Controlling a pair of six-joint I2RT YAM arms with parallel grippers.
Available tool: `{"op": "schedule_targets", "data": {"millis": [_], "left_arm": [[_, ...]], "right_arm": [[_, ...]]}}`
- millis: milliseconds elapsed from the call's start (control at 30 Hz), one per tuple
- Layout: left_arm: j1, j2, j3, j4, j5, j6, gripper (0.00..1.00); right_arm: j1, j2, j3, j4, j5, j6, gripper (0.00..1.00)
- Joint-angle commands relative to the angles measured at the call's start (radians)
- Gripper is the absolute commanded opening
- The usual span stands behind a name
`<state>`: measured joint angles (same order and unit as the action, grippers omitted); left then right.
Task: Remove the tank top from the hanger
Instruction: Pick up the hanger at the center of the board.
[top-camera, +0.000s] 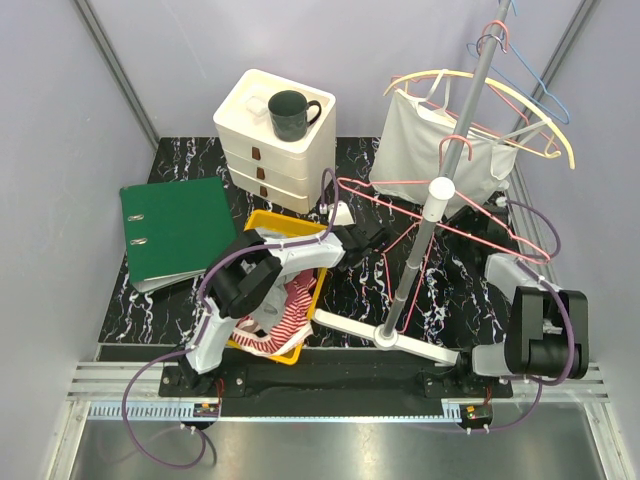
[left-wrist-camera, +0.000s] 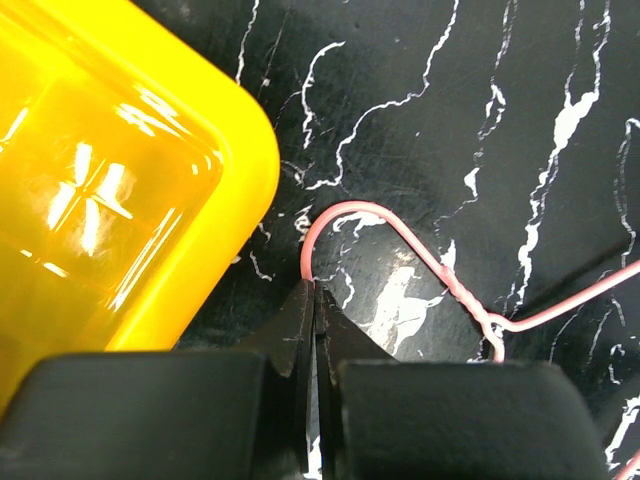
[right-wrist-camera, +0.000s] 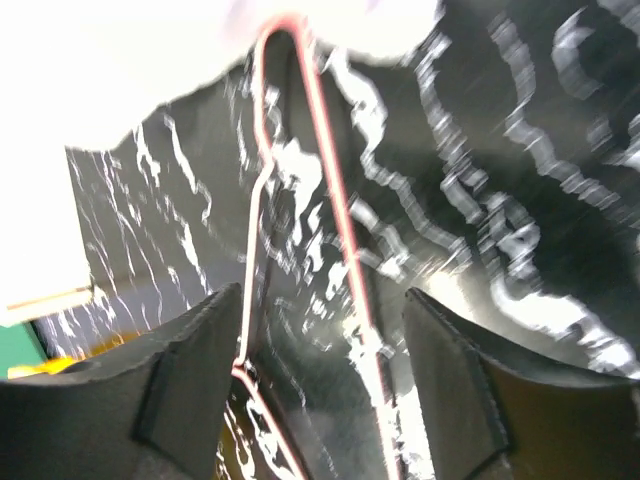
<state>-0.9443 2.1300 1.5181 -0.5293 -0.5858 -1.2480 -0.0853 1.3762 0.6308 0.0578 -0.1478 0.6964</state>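
My fingers (left-wrist-camera: 290, 335) are matt black plastic, the hanger (left-wrist-camera: 350, 205) is thin, smooth pink-coated wire, the bin (left-wrist-camera: 240, 150) is glossy translucent yellow plastic, the tabletop (left-wrist-camera: 500, 150) is smooth white-veined black marble-look, and the tank top (top-camera: 425, 150) is soft matt white cloth.

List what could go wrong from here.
1. The left jaws pinch only the hook tip of the thin pink wire hanger; a pull could slip it free.
2. The open right jaws straddle that wire near the white fabric tank top; closing may catch wire rather than fabric.
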Motion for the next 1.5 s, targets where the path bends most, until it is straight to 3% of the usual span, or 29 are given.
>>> {"op": "schedule_targets", "data": {"millis": [0, 100, 333, 733, 867, 1067, 1200, 1333, 1467], "left_arm": [[0.013, 0.024, -0.051, 0.031, 0.043, 0.015, 0.00], [0.012, 0.025, -0.064, 0.043, 0.052, 0.015, 0.00], [0.013, 0.018, -0.082, 0.066, 0.066, 0.016, 0.00], [0.015, 0.005, -0.099, 0.083, 0.072, 0.021, 0.00], [0.015, 0.011, -0.095, 0.089, 0.083, 0.019, 0.00], [0.015, 0.013, -0.091, 0.095, 0.087, 0.025, 0.00], [0.012, 0.008, -0.093, 0.098, 0.095, 0.032, 0.00], [0.009, -0.005, -0.090, 0.106, 0.095, 0.053, 0.00], [0.009, -0.021, -0.085, 0.117, 0.106, 0.093, 0.00]], "right_arm": [[-0.122, 0.078, 0.043, 0.075, -0.162, -0.061, 0.74], [-0.154, 0.160, 0.069, 0.143, -0.317, -0.101, 0.72], [-0.156, 0.276, 0.073, 0.280, -0.447, -0.075, 0.62], [-0.156, 0.363, 0.066, 0.277, -0.423, -0.057, 0.56], [-0.156, 0.395, 0.069, 0.292, -0.441, -0.040, 0.44], [-0.154, 0.373, 0.060, 0.295, -0.418, -0.032, 0.38], [-0.154, 0.377, 0.055, 0.326, -0.429, -0.031, 0.12], [-0.154, 0.374, 0.040, 0.370, -0.450, -0.023, 0.00], [-0.154, 0.307, -0.017, 0.433, -0.434, -0.003, 0.00]]}}
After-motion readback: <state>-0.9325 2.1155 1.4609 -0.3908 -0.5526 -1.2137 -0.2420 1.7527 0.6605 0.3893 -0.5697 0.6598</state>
